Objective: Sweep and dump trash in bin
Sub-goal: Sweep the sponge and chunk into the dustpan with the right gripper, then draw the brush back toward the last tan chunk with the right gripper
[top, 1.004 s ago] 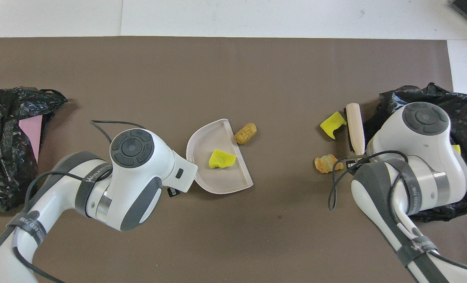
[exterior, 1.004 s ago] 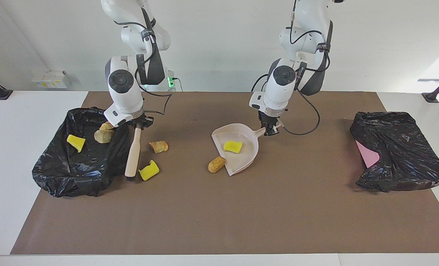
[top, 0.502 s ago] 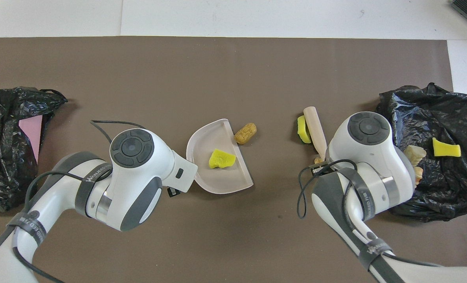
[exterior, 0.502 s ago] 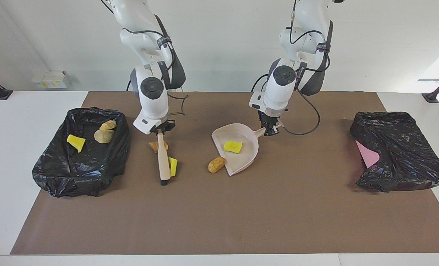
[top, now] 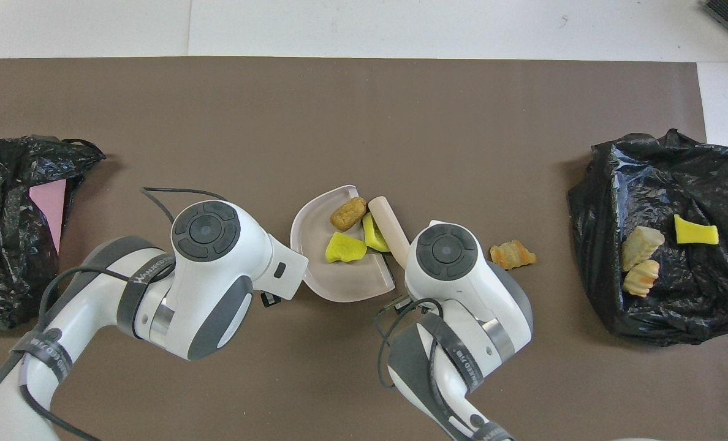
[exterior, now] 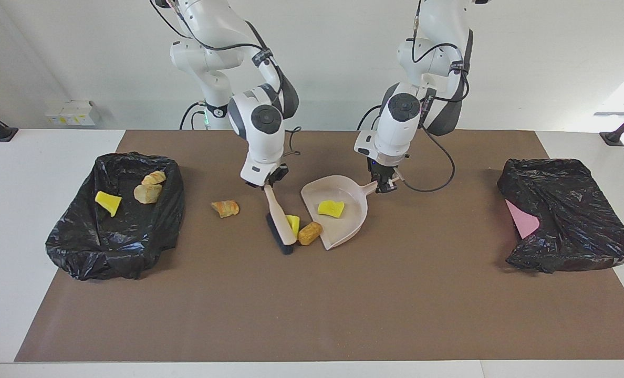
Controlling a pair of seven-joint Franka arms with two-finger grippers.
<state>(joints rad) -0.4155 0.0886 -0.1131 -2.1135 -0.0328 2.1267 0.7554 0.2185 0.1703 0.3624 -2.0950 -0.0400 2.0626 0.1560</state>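
**Brush at dustpan mouth, two scraps against it**

The right gripper (exterior: 266, 184) grasps the brush (exterior: 279, 220) by its handle, bristles down on the mat, just below it. A yellow scrap (exterior: 292, 222) and a brown lump (exterior: 310, 233) lie between brush and dustpan (exterior: 346, 231), touching the brush. The left gripper (exterior: 384, 185) is clenched on the dustpan handle; another yellow scrap (exterior: 330, 208) lies inside. One tan scrap (exterior: 225, 208) lies apart, toward the bin (exterior: 75, 247), which holds three scraps.

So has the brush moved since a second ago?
Yes. The brush, held by the right gripper, swept away from the trash bin up to the dustpan.
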